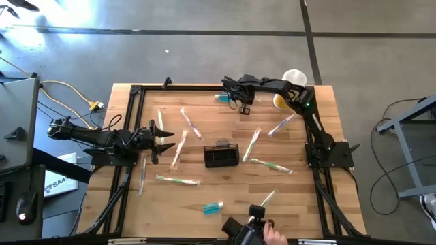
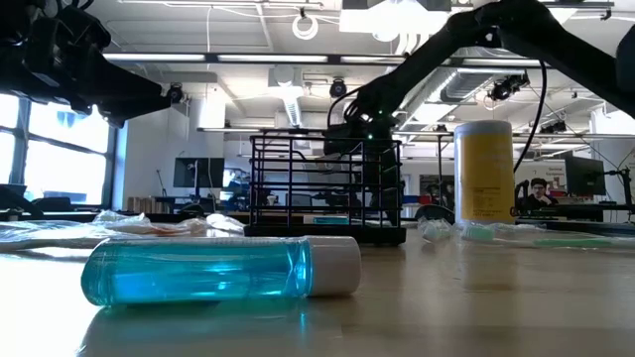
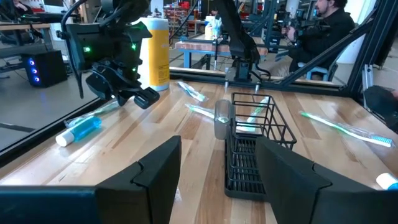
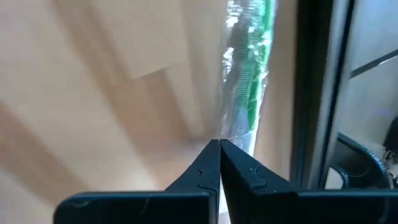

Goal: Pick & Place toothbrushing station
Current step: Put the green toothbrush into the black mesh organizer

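Observation:
The toothbrushing station, a small black wire caddy (image 1: 221, 155) (image 2: 327, 188) (image 3: 252, 149), stands on its base at the table's middle. My left gripper (image 1: 163, 139) (image 3: 217, 180) waits open at the table's left, pointing level at the caddy and well short of it. My right gripper (image 1: 244, 103) (image 3: 138, 96) (image 4: 219, 144) is shut near the far edge, slanting down. A wrapped green toothbrush (image 4: 249, 68) lies on the wood beneath its tips, beside the black rail (image 4: 323, 93). My right gripper's shut tips stand over the toothbrush, partway along it. I cannot tell whether they touch it or have any of it between them.
Several wrapped toothbrushes (image 1: 252, 144) lie scattered around the caddy. One blue tube (image 1: 213, 207) (image 2: 198, 270) lies near the front edge, another (image 1: 221, 97) by the right gripper. A yellow cylinder (image 1: 281, 101) (image 2: 483, 171) stands at the far right. A person's hand (image 1: 274, 235) is at the near edge.

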Available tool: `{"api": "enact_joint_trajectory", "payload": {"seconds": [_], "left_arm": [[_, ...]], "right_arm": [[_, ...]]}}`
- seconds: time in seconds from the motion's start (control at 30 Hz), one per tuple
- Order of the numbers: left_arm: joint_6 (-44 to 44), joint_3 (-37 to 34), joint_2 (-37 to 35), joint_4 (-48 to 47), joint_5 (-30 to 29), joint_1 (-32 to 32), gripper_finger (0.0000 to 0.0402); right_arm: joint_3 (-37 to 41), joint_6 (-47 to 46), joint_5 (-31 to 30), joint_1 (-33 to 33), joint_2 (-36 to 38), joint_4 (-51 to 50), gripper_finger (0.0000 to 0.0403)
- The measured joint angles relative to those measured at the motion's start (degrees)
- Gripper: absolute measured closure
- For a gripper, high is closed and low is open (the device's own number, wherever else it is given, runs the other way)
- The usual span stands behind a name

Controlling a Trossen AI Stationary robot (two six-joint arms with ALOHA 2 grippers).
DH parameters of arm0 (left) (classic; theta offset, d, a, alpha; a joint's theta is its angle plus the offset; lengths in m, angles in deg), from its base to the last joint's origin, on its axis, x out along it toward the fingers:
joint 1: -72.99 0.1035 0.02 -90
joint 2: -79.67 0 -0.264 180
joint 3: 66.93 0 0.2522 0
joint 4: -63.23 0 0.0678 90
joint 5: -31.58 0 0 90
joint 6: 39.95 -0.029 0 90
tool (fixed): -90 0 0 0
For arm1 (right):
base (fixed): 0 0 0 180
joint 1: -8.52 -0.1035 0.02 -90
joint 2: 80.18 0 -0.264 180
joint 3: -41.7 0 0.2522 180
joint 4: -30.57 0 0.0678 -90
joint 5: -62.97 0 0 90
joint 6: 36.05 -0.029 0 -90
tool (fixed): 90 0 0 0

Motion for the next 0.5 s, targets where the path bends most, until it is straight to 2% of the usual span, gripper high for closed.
{"api": "enact_joint_trajectory", "payload": {"seconds": [0.2, 0.5], "left_arm": [[1.2, 0.0, 0.0, 0.0, 0.0, 0.0, 0.0199], [1.2, 0.0, 0.0, 0.0, 0.0, 0.0, 0.0199]], "right_arm": [[0.0, -2.1, -0.1, -1.8, 0.6, -2.7, 0.0401], [0.0, -4.1, -2.8, -3.9, 5.8, -4.1, 0.0401]]}}
